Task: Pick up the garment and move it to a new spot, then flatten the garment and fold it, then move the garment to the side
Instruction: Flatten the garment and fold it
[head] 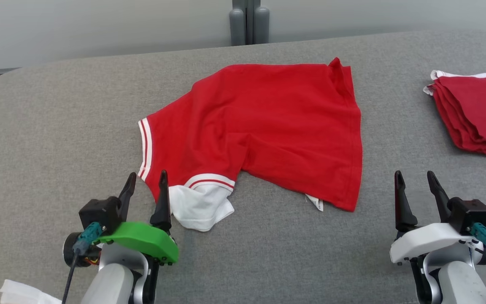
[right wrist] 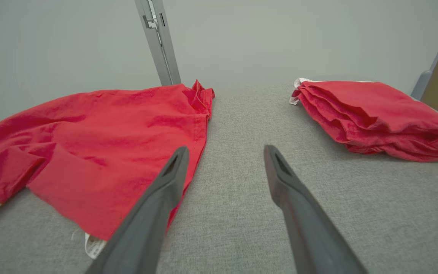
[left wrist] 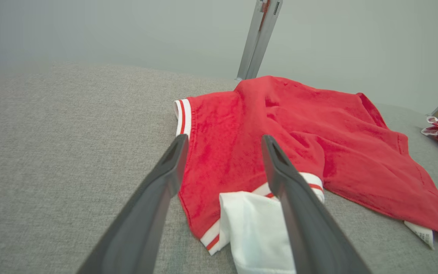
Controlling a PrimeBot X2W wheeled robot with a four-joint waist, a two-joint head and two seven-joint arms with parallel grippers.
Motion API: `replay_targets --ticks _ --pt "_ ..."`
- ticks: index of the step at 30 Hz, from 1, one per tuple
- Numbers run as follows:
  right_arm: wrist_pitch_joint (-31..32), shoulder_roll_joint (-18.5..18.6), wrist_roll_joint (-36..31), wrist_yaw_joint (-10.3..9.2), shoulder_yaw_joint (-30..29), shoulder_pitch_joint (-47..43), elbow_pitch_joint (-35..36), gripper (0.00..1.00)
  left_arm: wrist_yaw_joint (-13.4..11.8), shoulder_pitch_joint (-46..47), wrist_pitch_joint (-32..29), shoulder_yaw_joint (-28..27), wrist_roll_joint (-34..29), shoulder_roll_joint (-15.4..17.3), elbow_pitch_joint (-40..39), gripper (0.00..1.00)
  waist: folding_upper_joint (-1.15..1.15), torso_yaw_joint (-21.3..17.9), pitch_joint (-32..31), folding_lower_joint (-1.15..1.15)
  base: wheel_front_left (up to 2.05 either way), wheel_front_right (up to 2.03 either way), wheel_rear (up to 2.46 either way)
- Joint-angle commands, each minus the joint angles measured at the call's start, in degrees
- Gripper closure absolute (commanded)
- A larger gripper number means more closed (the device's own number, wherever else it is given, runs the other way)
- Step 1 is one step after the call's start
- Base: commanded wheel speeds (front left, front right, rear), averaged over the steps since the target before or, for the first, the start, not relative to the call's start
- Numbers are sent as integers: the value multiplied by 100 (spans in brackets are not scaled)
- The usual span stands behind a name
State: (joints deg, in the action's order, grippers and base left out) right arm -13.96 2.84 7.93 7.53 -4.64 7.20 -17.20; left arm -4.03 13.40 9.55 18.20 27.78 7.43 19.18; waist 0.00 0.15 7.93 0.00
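Grey woven tabletop (head: 57, 126) bore a red short-sleeved shirt with white-striped cuffs (head: 268, 126) at centre (a folded red garment stack (head: 479, 114) lay far right). Left gripper (head: 148, 175), fingers spread and empty, hovered by its sleeve; right gripper (head: 414, 175) likewise gaped empty.

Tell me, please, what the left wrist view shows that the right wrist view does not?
Left wrist view, not the right: the left tool, open, with the shirt's white flap before it, and a striped sleeve cuff.
Right wrist view, not the left: the right tool, open over the grey cushion, and the whole of the folded red pile.
Both: the red shirt, its white label, the cushion, the grey post, and one end of the pile.
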Motion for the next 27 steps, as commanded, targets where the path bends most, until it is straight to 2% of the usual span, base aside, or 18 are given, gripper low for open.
replay_targets --ticks 1,7,14,20,21,22,23,24,27 --pt "55 9 -55 -9 -12 35 -66 0 -34 -93 65 17 -59 -6 -114 0 0 142 -81 0 0 0 0" --pt "566 11 -318 -9 54 504 -522 0 -130 -218 187 219 -158 -147 -516 0 0 323 30 0 0 0 0" --pt "1274 175 -636 -10 7 1528 -1668 0 -158 -89 239 433 -194 -250 -705 0 0 581 295 0 0 0 0" --pt "1680 278 -522 -9 62 2122 -2566 0 -191 -10 312 471 -204 -278 -762 0 0 768 418 0 0 0 0" --pt "1743 289 -486 -9 110 2174 -2668 17 -194 0 323 468 -207 -281 -774 0 0 789 428 0 0 0 0" --pt "1805 324 -434 -9 174 2238 -2775 58 -201 8 338 469 -213 -284 -793 0 0 815 444 0 0 0 0" --pt "1815 374 -385 -9 206 2306 -2836 76 -207 13 347 468 -218 -286 -809 0 0 834 459 0 0 0 0" --pt "1833 429 -337 -10 255 2388 -2904 100 -206 21 358 472 -220 -288 -825 0 0 859 480 0 0 0 0" --pt "1821 635 -191 -10 377 2634 -3023 100 -196 43 375 490 -205 -295 -845 0 0 922 532 0 0 0 0"
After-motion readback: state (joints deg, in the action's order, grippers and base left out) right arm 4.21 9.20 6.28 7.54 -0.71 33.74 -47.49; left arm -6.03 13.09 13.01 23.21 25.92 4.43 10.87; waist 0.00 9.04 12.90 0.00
